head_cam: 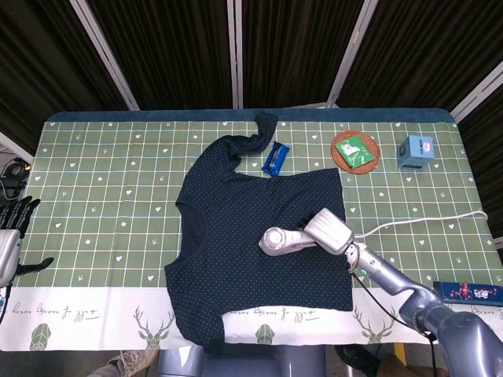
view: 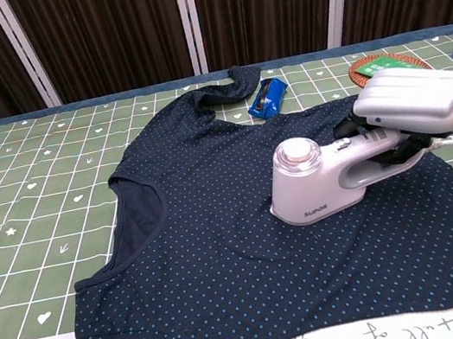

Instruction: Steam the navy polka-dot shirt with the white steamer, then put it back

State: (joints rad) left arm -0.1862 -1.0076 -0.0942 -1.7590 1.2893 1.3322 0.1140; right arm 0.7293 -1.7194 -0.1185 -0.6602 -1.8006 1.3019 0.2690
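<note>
Now the white steamer (view: 313,189) is held tight in the right hand (view: 412,101) on the navy shirt (view: 224,258), so steaming is underway and putting it back is left.

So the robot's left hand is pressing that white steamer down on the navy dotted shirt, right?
Not quite: it is the right hand that holds the white steamer on the navy dotted shirt. The head view shows the left hand away at the table's far left edge, holding nothing. The rest is correct.
</note>
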